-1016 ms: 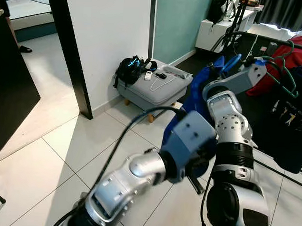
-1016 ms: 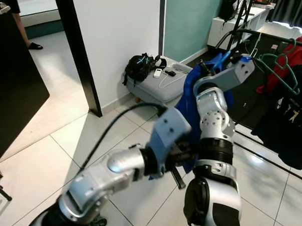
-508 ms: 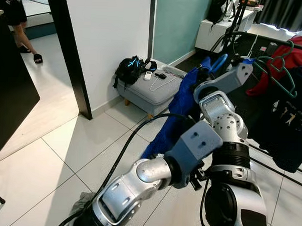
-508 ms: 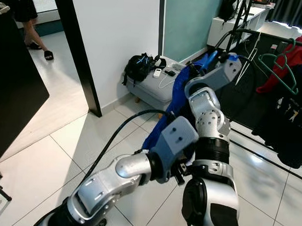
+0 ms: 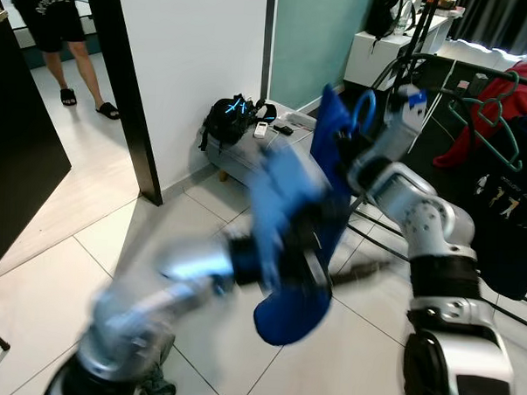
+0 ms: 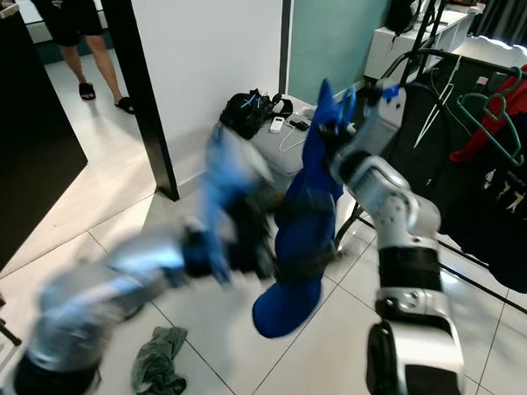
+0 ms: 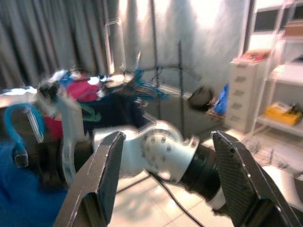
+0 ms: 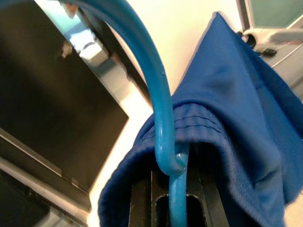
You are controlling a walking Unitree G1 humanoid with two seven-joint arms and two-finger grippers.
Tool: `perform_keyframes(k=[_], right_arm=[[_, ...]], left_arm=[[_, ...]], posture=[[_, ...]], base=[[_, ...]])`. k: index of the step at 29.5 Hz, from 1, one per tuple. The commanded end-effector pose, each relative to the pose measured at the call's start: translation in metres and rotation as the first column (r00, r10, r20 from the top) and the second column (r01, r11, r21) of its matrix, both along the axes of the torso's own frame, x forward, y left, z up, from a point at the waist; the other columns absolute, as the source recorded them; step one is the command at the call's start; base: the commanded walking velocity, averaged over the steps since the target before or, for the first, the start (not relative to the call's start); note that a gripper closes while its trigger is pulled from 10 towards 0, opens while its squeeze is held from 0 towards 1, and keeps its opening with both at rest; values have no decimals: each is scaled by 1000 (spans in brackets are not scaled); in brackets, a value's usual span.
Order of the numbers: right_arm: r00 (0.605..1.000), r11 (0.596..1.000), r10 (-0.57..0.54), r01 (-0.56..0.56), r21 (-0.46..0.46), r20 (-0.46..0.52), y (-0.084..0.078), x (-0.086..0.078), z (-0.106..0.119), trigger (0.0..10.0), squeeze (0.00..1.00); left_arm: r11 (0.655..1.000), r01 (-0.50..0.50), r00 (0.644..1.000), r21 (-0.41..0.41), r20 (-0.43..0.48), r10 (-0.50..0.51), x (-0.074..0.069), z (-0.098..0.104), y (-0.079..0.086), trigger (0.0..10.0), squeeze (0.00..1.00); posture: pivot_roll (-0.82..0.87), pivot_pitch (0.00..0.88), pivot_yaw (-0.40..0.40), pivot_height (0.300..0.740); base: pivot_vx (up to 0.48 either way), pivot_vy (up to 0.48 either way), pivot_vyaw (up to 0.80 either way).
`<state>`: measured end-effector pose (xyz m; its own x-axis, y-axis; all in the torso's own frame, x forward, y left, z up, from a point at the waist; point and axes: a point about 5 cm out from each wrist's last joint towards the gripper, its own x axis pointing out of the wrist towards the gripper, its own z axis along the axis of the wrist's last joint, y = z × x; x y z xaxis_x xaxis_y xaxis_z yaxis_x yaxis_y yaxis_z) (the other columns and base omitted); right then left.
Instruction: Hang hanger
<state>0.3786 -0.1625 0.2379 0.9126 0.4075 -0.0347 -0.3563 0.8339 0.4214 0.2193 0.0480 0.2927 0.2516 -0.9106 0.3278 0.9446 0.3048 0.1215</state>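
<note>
One person (image 5: 56, 31) is seen in the doorway. The blurred left tool (image 7: 165, 189), fingers spread, is held beside one blue garment (image 5: 300, 252). That garment is draped on one blue hanger (image 8: 163, 123), pinched by the right tool (image 5: 349, 149) near the rack (image 5: 444, 74).

No lettering, label, brand or number can be read anywhere; white marks on a person's dark shorts (image 5: 46, 6) stay illegible.
</note>
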Motion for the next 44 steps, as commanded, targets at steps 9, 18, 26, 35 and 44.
perform_keyframes(k=[9,18,26,35,44], right_arm=[[936,937,342,-332,-110,81,-32,-38,23,10000,0],[811,811,578,-558,-176,93,-34,-66,25,10000,0],[658,668,744,-733,-130,113,-40,-93,37,10000,0],[579,597,798,-796,-95,165,-40,-105,47,10000,0],[526,544,835,-834,-96,158,-38,-113,50,10000,0]], left_arm=[[978,-207,978,22,8,207,27,7,57,10000,0],[977,-210,977,28,-34,211,32,3,61,10000,0],[961,-258,962,104,-66,266,38,-17,67,10000,0],[908,-358,933,217,45,357,43,-31,70,10000,0],[798,-562,827,220,162,538,60,-28,90,10000,0]], posture=[[-40,0,-35,740],[-54,0,-33,740],[-63,0,-36,740],[-67,0,-47,740],[-77,0,-50,740]], base=[[0,0,0],[0,0,0],[0,0,0],[0,0,0],[0,0,0]])
